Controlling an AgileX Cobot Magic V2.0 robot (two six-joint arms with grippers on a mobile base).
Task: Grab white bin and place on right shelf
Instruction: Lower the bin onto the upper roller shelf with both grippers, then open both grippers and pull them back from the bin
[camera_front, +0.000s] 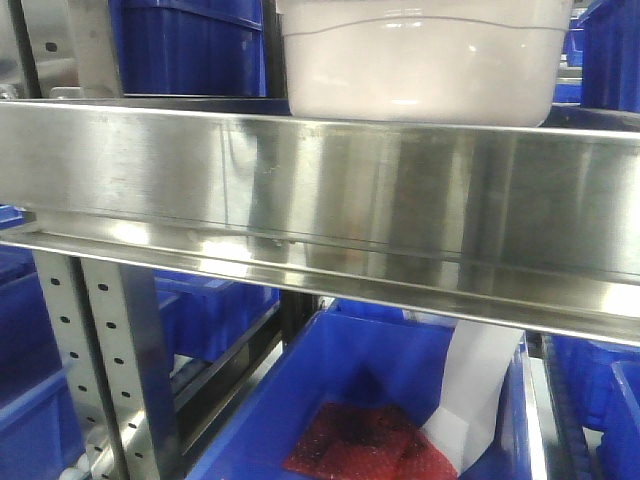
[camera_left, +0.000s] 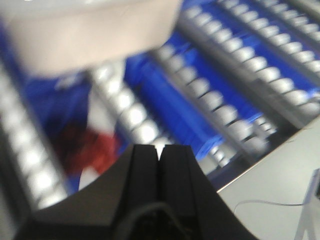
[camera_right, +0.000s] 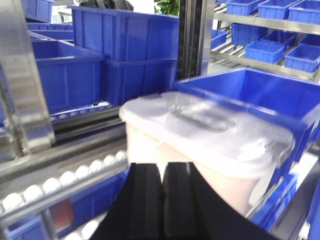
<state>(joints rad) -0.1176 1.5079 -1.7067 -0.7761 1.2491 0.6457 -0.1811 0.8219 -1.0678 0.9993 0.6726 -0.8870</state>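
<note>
The right shelf (camera_front: 320, 180) fills the front view, its wide reflective steel rail running from the left edge to the right. The white bin (camera_front: 420, 60) stands on it just behind the front edge, right of the middle, upright, with its curved ridge line facing the camera. In the right wrist view its light grey lid (camera_right: 205, 130) is on, the recessed handle on top. Stacked blue bins (camera_right: 125, 50) stand behind it.

Under the shelf's front edge an open blue bin (camera_front: 330, 390) holds a white sheet (camera_front: 480, 380) leaning at its right side and a red pad (camera_front: 360, 440) lying flat. A perforated upright (camera_front: 100, 350) rises at the shelf's left corner. Roller tracks (camera_left: 210, 100) run below the bin in the left wrist view, which is blurred.

The left gripper (camera_left: 160, 150) has its black fingers pressed together, with nothing between them. The right gripper (camera_right: 162, 172) is likewise closed and empty, in front of the white bin's near wall; whether it touches the bin I cannot tell.
</note>
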